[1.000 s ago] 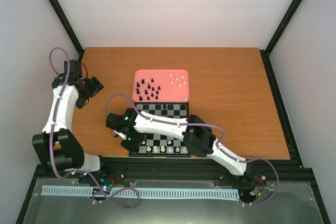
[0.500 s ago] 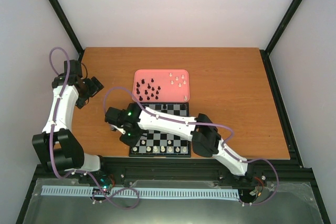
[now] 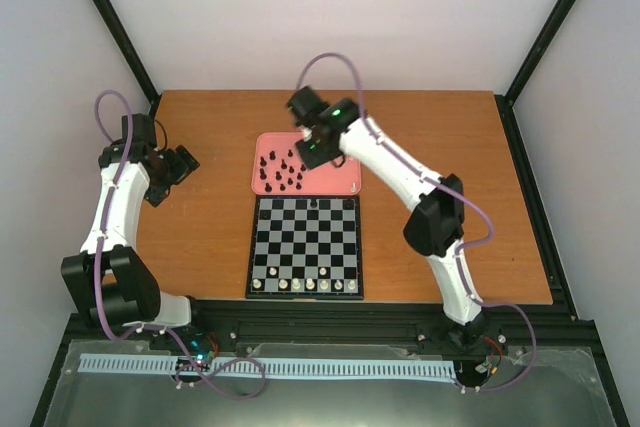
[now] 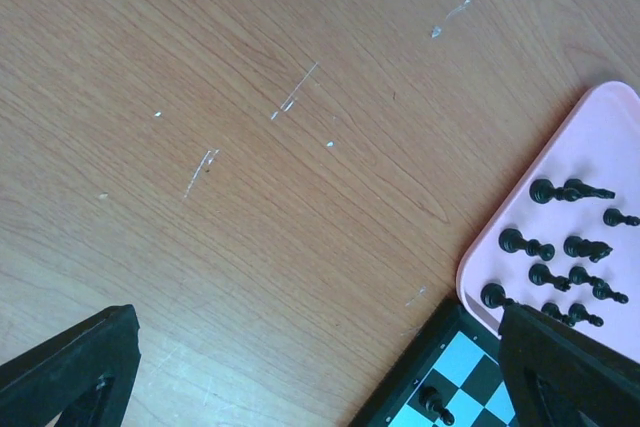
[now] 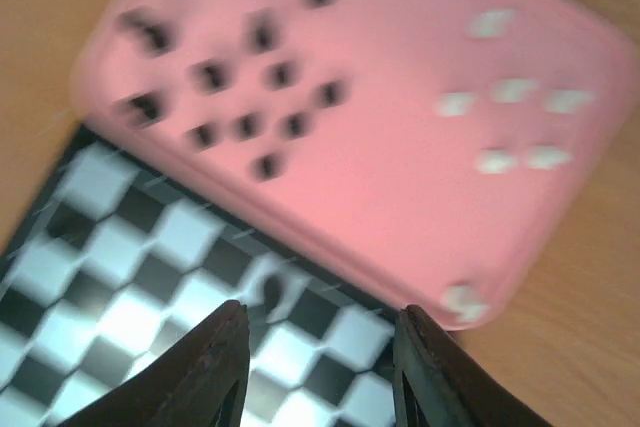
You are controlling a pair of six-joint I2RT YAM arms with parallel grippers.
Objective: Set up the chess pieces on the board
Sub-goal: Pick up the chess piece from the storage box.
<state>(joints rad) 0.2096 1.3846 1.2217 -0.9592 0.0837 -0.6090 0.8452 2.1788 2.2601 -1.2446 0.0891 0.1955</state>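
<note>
Many chess pieces (image 3: 285, 172) left to fetch, judging by the layout. Count black ones bunched on the left half of the pink tray (image 5: 390, 67) and a few cream-white ones on its right half. Count only a row of white along the near edge of the board (image 3: 305, 247), two more white ones just in front of it, and a couple of black ones at the far end. Find the board flat on the wooden surface (image 4: 250, 147), just beside the tray's near rim; cannot tell whether touching. See the right jaws parted and empty, hanging above the tray on the right arm (image 3: 390, 157), with the wrist view blurred. See the left jaws spread wide with nothing between, held over bare wood on the left arm (image 3: 115, 197), well apart from the board. Probably in hand: picking the next piece off the tray. To do it well, choose a piece at the fringe of its group, not one hemmed in. Centre over it and come straight down with jaws only a little wider than the figurine. Close low on the body, gently, so as not to tip it or knock a neighbour. Lift clear of the rim before crossing, then set down upright in the middle of its square.
</note>
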